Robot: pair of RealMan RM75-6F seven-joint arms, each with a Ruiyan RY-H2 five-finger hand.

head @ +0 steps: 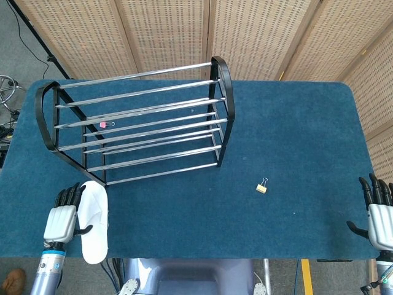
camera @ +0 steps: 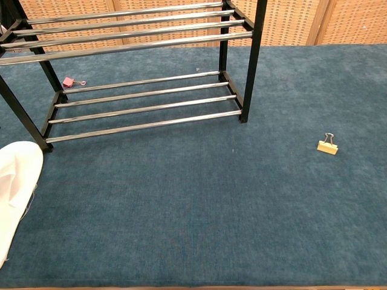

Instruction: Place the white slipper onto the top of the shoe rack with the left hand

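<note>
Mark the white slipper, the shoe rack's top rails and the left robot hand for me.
White slipper (head: 95,230), head view: middle of its upper.
Black-framed chrome shoe rack (head: 138,75), head view: rearmost top rail.
Left robot hand (head: 61,222), head view: back of the hand, beside the slipper.
</note>
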